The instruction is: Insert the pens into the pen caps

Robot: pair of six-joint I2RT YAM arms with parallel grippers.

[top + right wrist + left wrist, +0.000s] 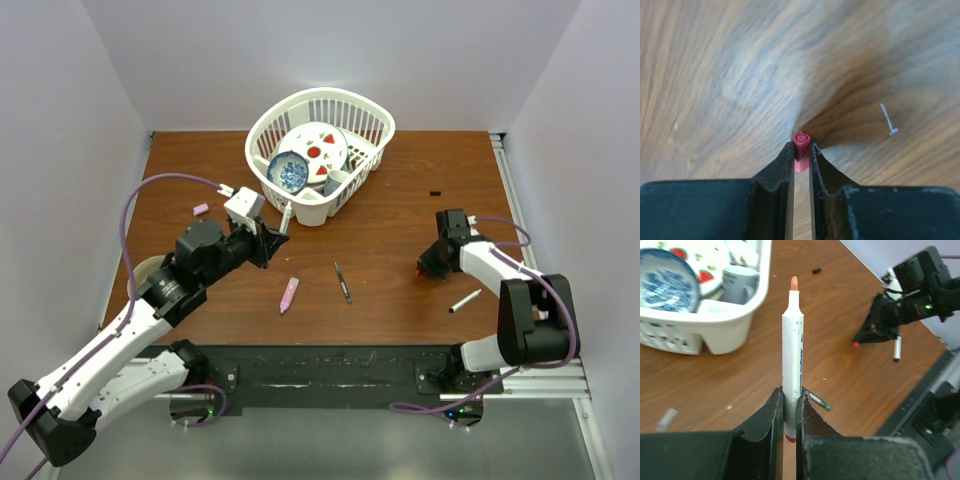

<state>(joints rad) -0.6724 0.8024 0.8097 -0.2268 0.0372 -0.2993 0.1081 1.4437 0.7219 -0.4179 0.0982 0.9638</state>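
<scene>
I am looking at two loaded arms. The left gripper (791, 396) is pinching the white-barrelled pen (792, 340) low on its barrel. The jaws are narrow around it and its orange tip is pointing away toward the top of the left wrist frame. The right gripper (800, 156) is clamping the red cap (802, 141) between nearly closed jaws, low over the table (400, 230).

The mating turns on alignment. In the top view the pen's long axis is running from the left gripper up toward the white basket (372, 122), while the cap is sitting well apart at centre right. The tip is therefore aiming past the cap, not at it. I am judging that both wrists need to swing inward until the two axes line up.

The right wrist view is showing the cap's round, ringed end facing away from the fingers. I take that end for the mouth, though I cannot be sure. The left wrist view is showing the cap only as a red dot at right of frame, off the pen's line.

Waiting on the table are a dark grey pen (343, 282), a pink marker (289, 294), a second white pen (465, 300), a black cap (435, 192) and a pale pink cap (200, 209).
</scene>
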